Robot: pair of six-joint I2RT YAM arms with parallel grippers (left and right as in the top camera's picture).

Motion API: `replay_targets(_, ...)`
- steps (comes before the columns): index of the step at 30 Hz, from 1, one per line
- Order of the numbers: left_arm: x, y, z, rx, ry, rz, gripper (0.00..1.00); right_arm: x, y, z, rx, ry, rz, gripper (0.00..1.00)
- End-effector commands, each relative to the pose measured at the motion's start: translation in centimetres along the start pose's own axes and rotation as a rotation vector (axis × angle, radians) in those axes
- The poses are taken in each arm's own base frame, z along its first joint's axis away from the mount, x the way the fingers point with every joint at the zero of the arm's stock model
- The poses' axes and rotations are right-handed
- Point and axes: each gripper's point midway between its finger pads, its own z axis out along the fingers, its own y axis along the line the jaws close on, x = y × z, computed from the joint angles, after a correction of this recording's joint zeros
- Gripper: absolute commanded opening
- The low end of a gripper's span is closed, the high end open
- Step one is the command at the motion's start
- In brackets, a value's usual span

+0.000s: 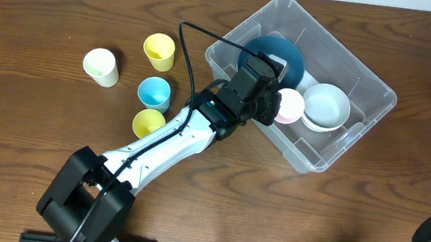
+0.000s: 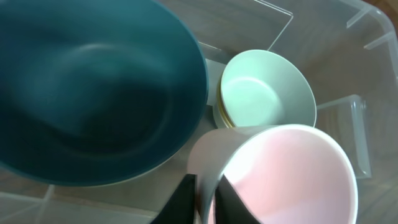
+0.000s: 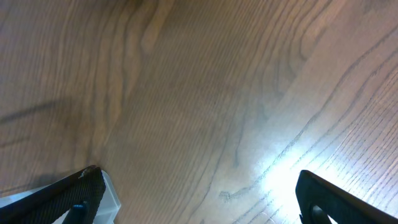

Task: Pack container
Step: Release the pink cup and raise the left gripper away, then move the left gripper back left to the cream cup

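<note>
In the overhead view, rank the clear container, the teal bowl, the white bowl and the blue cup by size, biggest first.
1. clear container
2. teal bowl, though partly covered
3. white bowl
4. blue cup

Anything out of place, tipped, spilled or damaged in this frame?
Nothing stands out. The container holds a teal bowl, pink cup and stacked pale bowls, mouths up. Outside it, the cream cup, far yellow cup, blue cup and near yellow cup stand upright. No spill or damage shows.

White-shelled left arm [image 1: 166, 138], black joints, black gripper [image 2: 206, 198], looping black cable [image 1: 187, 61]
</note>
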Motion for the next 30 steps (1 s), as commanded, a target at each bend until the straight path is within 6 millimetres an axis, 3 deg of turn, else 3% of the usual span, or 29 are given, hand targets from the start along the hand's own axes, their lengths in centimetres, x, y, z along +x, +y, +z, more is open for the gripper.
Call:
replay_targets(1,-0.8,-0.3,-0.1,-0.001,-0.016,0.019,0.17,0.0,-0.3,0.2,0.009,0.004,0.016,0.99)
replay_targets(10,-1.1,-0.4,-0.1,0.002,-0.029,0.021,0.36,0.0,-0.3,0.2,0.009,0.004,0.016,0.99)
replay_targets(15,-4.1,0.5,-1.6,-0.004,-0.11,0.006,0.53,0.0,-0.3,0.2,0.009,0.004,0.016,0.99)
replay_targets(18,-7.0,2.1,-4.2,-0.028,-0.183,-0.018,0.7,0.0,-0.3,0.2,0.009,0.004,0.016,0.99)
replay_targets(23,-10.8,7.8,-11.3,-0.131,-0.298,-0.097,1.0,0.0,-0.3,0.2,0.009,0.004,0.016,0.99)
replay_targets(30,-11.3,16.1,-19.8,-0.315,-0.379,-0.228,0.98,0.0,-0.3,0.2,0.009,0.004,0.016,0.99)
